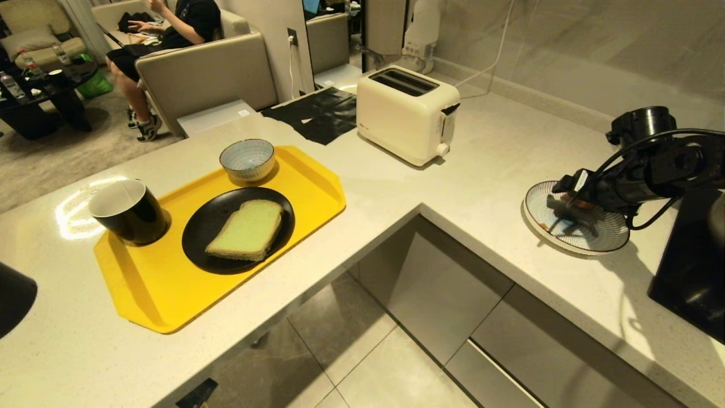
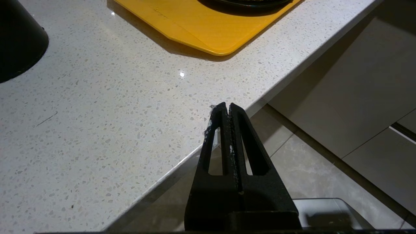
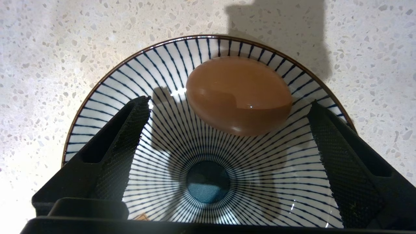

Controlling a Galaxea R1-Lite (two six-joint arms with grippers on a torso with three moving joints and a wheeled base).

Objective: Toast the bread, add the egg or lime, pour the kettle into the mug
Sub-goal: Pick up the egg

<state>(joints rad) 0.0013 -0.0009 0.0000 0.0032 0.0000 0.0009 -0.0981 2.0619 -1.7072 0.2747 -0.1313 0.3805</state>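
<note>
Right gripper: the right gripper [image 3: 227, 120] hangs over the striped plate [image 3: 107, 94] on the right-hand stretch of the table [image 1: 487, 170], jaws spread as wide as they go and holding nothing.
Egg: the egg [image 3: 239, 95] lies on its side on that plate, off toward the rim, just beyond the fingertips rather than squarely between them.
Slip risk: I reckon the shell is smooth and rounded, so if the jaws close from where they stand they may only catch its near end and squirt it toward the rim or off onto the table.
Crush risk: closing hard on a thin shell could crack it; that is a guess from its look.
Plate risk: fingers [image 3: 130, 136] coming down too low could strike the glazed plate and shove it.
Egg's look: glossy orange-brown, unmarked, with a bright highlight and the gripper's shadow across it.
Left gripper: the left gripper [image 2: 227, 109] sits idle at the table's edge near the yellow tray [image 1: 317, 187], fingers pressed together, empty.
Bread: the bread [image 1: 247, 229] lies flat on a black plate [image 1: 198, 238] on the tray, pale green, not yet toasted; the toaster [image 1: 405, 113] stands well apart.
Mug: the mug [image 1: 127, 211] stands on the tray's corner.
</note>
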